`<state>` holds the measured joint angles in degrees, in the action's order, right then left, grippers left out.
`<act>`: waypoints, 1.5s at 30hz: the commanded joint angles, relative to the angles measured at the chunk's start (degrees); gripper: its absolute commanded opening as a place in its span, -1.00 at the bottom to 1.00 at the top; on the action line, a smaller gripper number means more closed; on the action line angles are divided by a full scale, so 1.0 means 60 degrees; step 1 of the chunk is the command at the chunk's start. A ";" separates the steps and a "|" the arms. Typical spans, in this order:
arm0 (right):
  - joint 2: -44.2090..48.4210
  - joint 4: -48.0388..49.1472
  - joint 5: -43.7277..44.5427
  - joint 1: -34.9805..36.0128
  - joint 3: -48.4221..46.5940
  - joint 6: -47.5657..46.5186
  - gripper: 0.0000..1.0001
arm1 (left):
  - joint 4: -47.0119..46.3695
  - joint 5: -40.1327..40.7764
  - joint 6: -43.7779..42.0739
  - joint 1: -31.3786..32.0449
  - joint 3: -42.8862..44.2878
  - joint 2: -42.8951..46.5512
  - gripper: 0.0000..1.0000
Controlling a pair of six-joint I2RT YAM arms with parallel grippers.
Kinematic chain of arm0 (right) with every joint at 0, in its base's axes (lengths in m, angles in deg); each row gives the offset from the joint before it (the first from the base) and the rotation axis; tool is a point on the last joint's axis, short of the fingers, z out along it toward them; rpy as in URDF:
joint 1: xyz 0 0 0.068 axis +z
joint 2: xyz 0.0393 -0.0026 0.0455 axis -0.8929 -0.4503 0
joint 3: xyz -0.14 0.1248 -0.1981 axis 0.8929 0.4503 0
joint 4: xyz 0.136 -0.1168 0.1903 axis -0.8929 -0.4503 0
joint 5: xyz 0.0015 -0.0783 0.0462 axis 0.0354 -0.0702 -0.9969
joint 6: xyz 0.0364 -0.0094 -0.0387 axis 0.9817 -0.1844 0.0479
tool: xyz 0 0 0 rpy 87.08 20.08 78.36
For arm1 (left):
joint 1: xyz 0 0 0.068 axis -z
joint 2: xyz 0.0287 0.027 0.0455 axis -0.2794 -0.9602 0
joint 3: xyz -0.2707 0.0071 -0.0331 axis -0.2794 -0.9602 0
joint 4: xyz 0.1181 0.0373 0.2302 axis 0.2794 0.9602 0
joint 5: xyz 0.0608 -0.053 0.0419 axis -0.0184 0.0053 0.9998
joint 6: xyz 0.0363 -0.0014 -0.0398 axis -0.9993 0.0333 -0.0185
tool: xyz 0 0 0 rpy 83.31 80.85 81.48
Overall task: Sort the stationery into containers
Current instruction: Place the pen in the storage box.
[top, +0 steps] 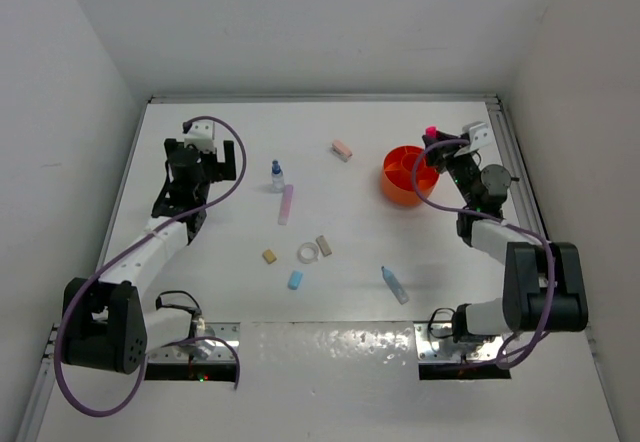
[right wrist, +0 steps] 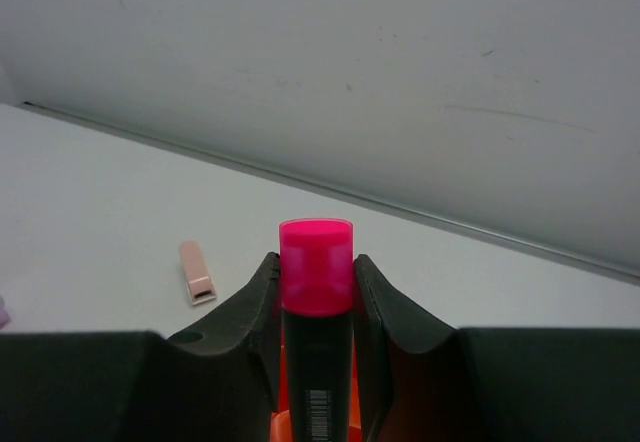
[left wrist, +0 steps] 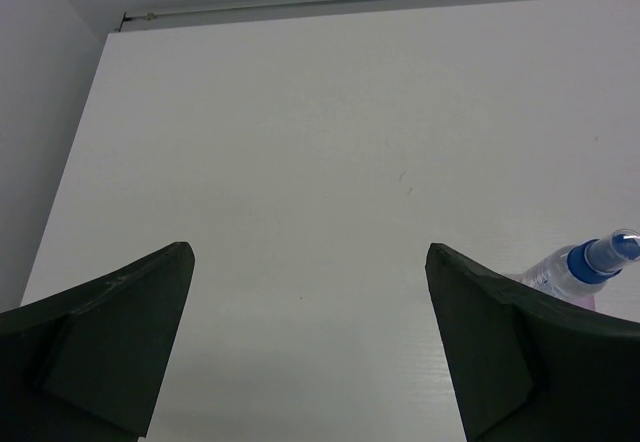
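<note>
From the top camera, you have the orange tub point(top: 398, 195) at the far right of the bench point(top: 200, 292), with its dividers and orange floor showing in the compartments. Your right end effector point(top: 432, 144) sits at the tub's far rim, clamped on the pink marker point(top: 431, 131). Your left end effector point(top: 203, 154) is at the far left, spread wide and grasping nothing.

8 items lie loose on the bench:
- blue-capped bottle point(top: 277, 175)
- pale pink stick point(top: 286, 204)
- pink stapler point(top: 342, 149)
- tan eraser point(top: 269, 256)
- tape ring point(top: 307, 253)
- beige eraser point(top: 323, 245)
- blue eraser point(top: 295, 280)
- light blue tube point(top: 394, 284)

In the left wrist view, bare bench lies between the fingers (the bottle peeks in at the right edge).

In the right wrist view, the marker stands upright between the fingers, with a sliver of orange below it.
</note>
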<state>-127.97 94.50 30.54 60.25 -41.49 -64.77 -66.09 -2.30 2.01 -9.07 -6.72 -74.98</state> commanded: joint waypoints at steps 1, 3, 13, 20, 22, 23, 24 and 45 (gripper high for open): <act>-0.0298 0.2227 -0.0513 -0.0132 0.0342 0.0889 -1.00 | -0.0392 -0.0068 0.0010 0.0081 0.0369 0.0180 0.99; -0.0620 0.2652 -0.0555 -0.0235 0.0489 0.1213 -1.00 | -0.0422 -0.0068 -0.0049 0.0081 0.0383 0.0151 0.99; -0.1294 0.3636 -0.0644 -0.0367 0.1105 0.1625 -1.00 | -0.0392 -0.0053 -0.0063 0.0096 0.0530 -0.0025 0.99; -0.1968 0.3914 -0.0659 -0.0499 0.0857 0.1595 -1.00 | -0.0378 -0.0068 -0.0092 0.0096 0.0559 -0.0084 0.99; -0.2086 0.3929 -0.0600 -0.0484 0.0754 0.1522 -1.00 | -0.0378 -0.0039 -0.0107 0.0096 0.0559 -0.0084 0.99; -0.2115 0.3958 -0.0600 -0.0484 0.0652 0.1493 -1.00 | -0.0378 -0.0024 -0.0107 0.0082 0.0545 -0.0098 0.99; -0.2173 0.3973 -0.0571 -0.0499 0.0607 0.1464 -1.00 | -0.0363 -0.0024 -0.0107 0.0081 0.0545 -0.0098 0.99; -0.0288 0.2847 -0.0146 -0.0353 0.1325 0.1435 0.58 | -0.0202 -0.1689 -0.1290 0.0125 0.0589 0.0092 0.99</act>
<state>-134.24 103.92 29.42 57.76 -33.23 -55.02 -66.20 -6.50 -1.71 -9.07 -5.61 -75.73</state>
